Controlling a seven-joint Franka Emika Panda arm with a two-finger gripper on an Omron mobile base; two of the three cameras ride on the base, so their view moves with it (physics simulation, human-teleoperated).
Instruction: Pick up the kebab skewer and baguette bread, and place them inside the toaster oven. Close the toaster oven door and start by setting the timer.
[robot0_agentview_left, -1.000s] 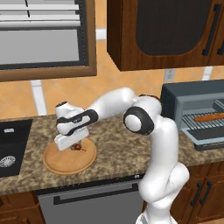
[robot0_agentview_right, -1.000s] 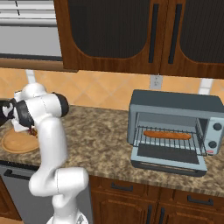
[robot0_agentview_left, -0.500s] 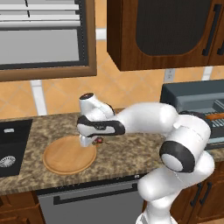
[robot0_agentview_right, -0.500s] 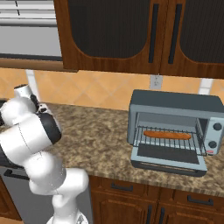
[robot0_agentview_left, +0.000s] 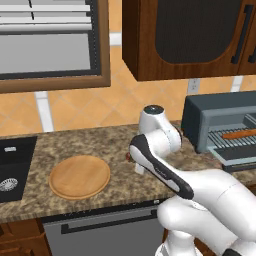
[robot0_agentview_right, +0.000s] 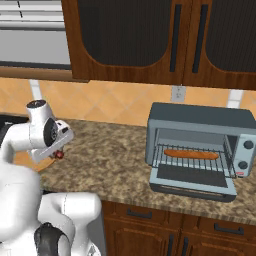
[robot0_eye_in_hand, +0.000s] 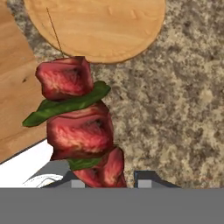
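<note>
The light is even and fairly bright across both base views, flat as rendered scenes are, with no single lamp to trace. Shadows are soft: no dim band sits under the wall cabinets (robot0_agentview_right: 150, 45), and the inside of the toaster oven (robot0_agentview_right: 200, 145) is lighter than its top. The white arm (robot0_agentview_left: 165, 165) carries a mild sheen along its curves but no hard glare. Nothing is motion-blurred. In the hand view the meat on the skewer (robot0_eye_in_hand: 78, 127) looks coarse and smeared, and the stone counter (robot0_eye_in_hand: 183, 100) is grainy. Straight edges stay straight toward the borders.
</note>
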